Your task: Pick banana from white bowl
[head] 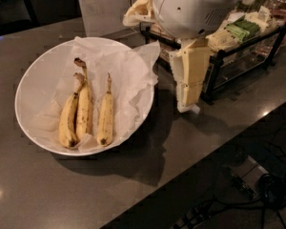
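three bananas lie in the white bowl (38, 80) on a dark grey counter (62, 190). the banana (105, 116) i want is the single loose one, on the side of the group closest to the arm, resting on the crinkled white paper (128, 66) that lines the bowl. its long axis runs from the near side of the view to the far side, with the dark tip towards the camera and the thin pale stem pointing away. just beside it, on its far side from the arm, lie the paired bananas (78, 111), more speckled and touching each other.

the gripper (189, 106) hangs outside the bowl, to the right of it in the camera view, low over the counter and holding nothing. it is fully open. the banana lies to its left in the view, past the bowl's rim and a raised fold of paper.

a black wire rack (238, 51) of packaged snacks stands close behind the gripper. i judge that the rim and the paper fold are the things to clear, and that the pair leaves little room on the banana's far side.
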Controlling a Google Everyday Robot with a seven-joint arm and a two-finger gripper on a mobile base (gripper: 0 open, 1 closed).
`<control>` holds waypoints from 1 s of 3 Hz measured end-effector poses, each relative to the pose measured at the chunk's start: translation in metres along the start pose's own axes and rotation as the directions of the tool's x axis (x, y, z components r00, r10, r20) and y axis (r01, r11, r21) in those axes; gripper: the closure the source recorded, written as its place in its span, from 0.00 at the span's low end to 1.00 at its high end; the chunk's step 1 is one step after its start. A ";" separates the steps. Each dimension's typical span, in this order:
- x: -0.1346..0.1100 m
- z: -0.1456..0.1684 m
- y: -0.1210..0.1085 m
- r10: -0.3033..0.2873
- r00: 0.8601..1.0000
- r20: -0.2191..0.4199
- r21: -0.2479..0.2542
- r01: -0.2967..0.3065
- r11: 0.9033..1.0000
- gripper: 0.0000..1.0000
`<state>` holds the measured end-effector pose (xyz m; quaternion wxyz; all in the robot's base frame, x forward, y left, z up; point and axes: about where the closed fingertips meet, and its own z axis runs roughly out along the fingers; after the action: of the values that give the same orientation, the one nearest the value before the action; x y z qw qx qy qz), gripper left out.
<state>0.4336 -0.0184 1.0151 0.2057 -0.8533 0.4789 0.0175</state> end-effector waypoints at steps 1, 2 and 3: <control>-0.041 0.017 -0.013 -0.078 0.992 0.101 -0.063 0.085 0.994 0.00; -0.078 0.039 -0.019 -0.138 0.970 0.201 -0.127 0.165 0.978 0.00; -0.103 0.064 -0.022 -0.161 0.945 0.285 -0.177 0.217 0.960 0.00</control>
<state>0.4068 0.0984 0.9869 0.1801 -0.9017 0.3579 0.1622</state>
